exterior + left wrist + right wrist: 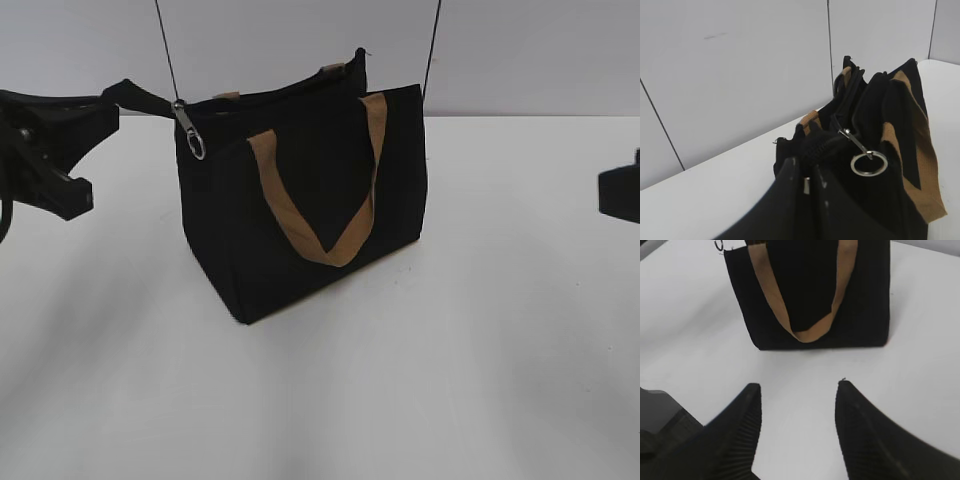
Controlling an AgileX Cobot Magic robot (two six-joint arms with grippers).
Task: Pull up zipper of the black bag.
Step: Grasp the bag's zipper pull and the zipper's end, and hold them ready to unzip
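Note:
The black bag [300, 240] stands upright mid-table with a tan strap handle [330, 250] hanging down its front. The zipper [270, 97] runs along its top. Its silver pull tab with a ring [190, 132] hangs at the left end. My left gripper [150, 100] is shut on the black fabric end of the bag's top, just left of the pull. The left wrist view shows the jaws [807, 162] pinching that end, with the pull ring [868, 163] to their right. My right gripper [799, 387] is open and empty, well short of the bag [860, 300].
The white table [320, 400] stretches bare in front of the bag. A pale wall [520, 50] rises behind it, with two thin dark cables. My right gripper [620, 195] shows only at the right edge of the exterior view.

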